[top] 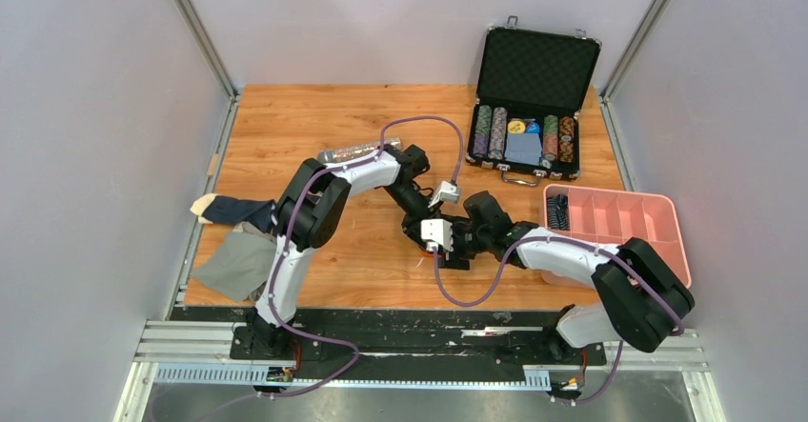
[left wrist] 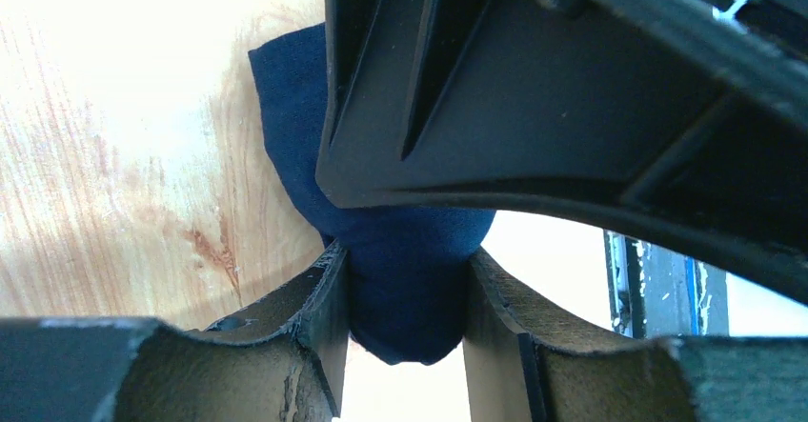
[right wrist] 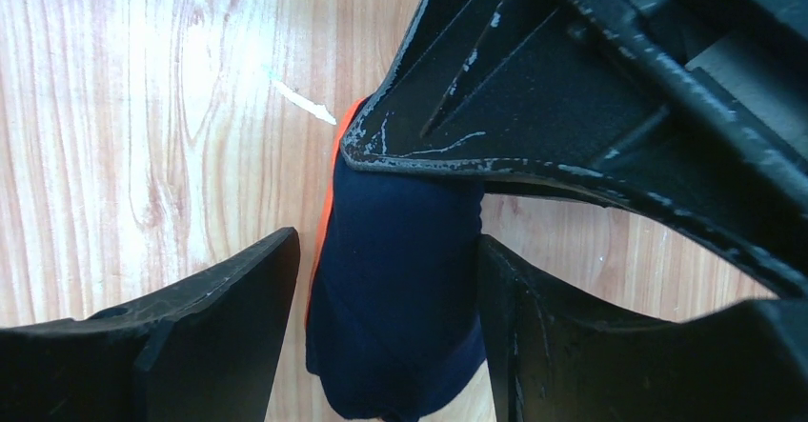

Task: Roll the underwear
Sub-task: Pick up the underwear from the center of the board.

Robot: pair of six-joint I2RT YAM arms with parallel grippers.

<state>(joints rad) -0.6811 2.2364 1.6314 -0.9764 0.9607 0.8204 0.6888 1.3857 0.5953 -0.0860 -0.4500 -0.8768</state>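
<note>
FREE: bare wooden tabletop point(top: 314, 117) at 12 and 6 o'clock | BLOCKED: open black chip case point(top: 538, 60) 1 o'clock; pink plastic divided tray point(top: 610, 192) 3; clear plastic bottle point(top: 357, 152) 11; flat grey cloth point(top: 233, 262) 8 | CENTRE: left gripper point(left wrist: 405, 255) and right gripper point(right wrist: 389, 241) crowd plain navy underwear point(right wrist: 400, 327)

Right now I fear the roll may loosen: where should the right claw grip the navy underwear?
Probably across the middle of the navy underwear, at a slant from above. It lies as a narrow bundle on the wooden table between the right claw's open fingers, so closing on its two long sides should hold the layers together.
</note>
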